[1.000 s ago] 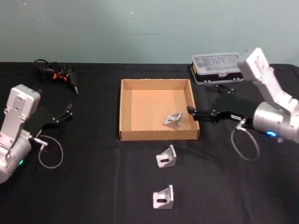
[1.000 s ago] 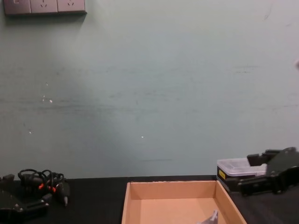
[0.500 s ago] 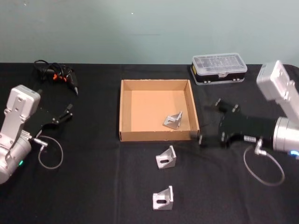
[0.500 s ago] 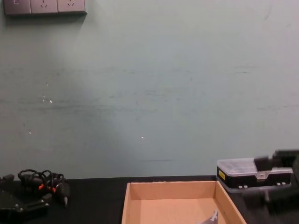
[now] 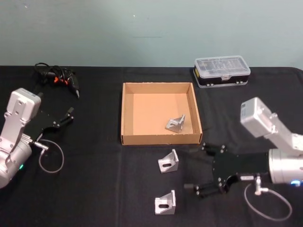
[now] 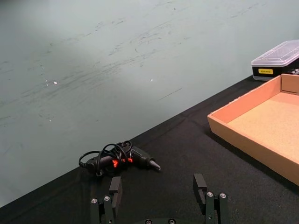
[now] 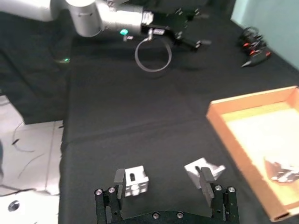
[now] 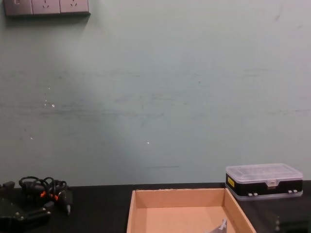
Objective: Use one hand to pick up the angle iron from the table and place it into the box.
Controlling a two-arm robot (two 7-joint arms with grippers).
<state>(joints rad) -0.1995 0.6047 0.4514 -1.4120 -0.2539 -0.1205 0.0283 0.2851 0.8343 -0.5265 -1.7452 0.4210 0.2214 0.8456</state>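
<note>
Two silver angle irons lie on the black table (image 5: 94, 179): one (image 5: 168, 161) just in front of the box, one (image 5: 165, 202) nearer the front edge. Inside the tan cardboard box (image 5: 123, 113) rests another angle iron (image 5: 175, 123). My right gripper (image 5: 198, 168) hovers open just right of the two loose pieces. In the right wrist view its fingers (image 7: 161, 179) point towards both angle irons (image 7: 135, 181) (image 7: 204, 169), with the box (image 7: 224, 130) beyond. My left gripper (image 5: 66, 116) stays parked at the far left, open (image 6: 157, 191).
A clear-lidded plastic case (image 5: 221, 71) stands behind the box at the back right. A tangle of black cables with red marks (image 5: 57, 76) lies at the back left. In the chest view the box's far wall (image 8: 180, 197) sits between cables (image 8: 46, 189) and case (image 8: 265, 180).
My right gripper has pulled back from the box's right wall and swung toward the table's front, ending open beside the two loose angle irons. The left arm has not moved.
</note>
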